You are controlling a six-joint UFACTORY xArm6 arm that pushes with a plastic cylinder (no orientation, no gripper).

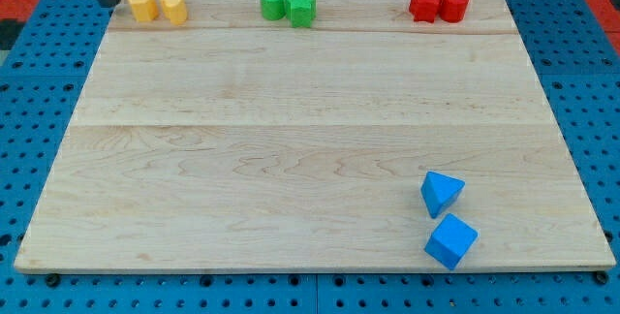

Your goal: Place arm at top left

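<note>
Camera view: my tip point(108, 2) rests at the wooden board's point(291, 140) top left corner, the dark rod rising from it out of the view's top. The arm carries no fingers, only this rod, so there is nothing to spread or pinch. The tip sits just to the view's left of the first yellow block point(142, 5), close beside it, though I cannot tell whether they touch.

Taking that yellow block as the landmark: a second yellow block point(173, 7) stands just beside it on its right. Further right along the board's top edge comes a green cylinder point(273, 2) with a second green block point(302, 9) pressed against it (its shape is hard to make out). Further right again, near the board's top right corner, a red star-like block point(424, 4) touches a red cylinder-like block point(453, 5).

Well apart from the yellow block, toward the board's bottom right, a blue triangular block point(442, 193) lies just above a blue cube point(451, 241), the two nearly touching. The board lies on a blue perforated table point(591, 81).
</note>
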